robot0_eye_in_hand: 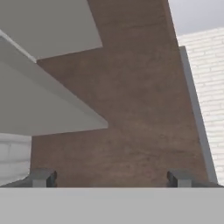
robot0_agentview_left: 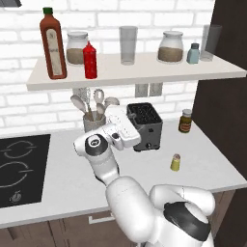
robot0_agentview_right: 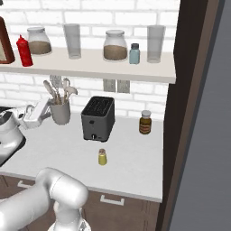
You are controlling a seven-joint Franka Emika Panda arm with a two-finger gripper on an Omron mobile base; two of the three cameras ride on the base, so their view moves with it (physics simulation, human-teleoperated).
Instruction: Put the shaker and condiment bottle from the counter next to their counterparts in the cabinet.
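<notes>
The small yellow-olive shaker stands upright on the grey counter, in front of the toaster and to its right. The red condiment bottle stands on the white cabinet shelf, right beside the tall dark-red bottle. The pale blue shaker sits further right on the shelf. My gripper hovers over the counter between the utensil holder and the toaster. It is open and holds nothing, well left of the yellow shaker.
A black toaster, a utensil holder and an amber jar stand at the back of the counter. The cooktop is at the left. Jars and glasses share the shelf. A dark brown wall panel bounds the right side.
</notes>
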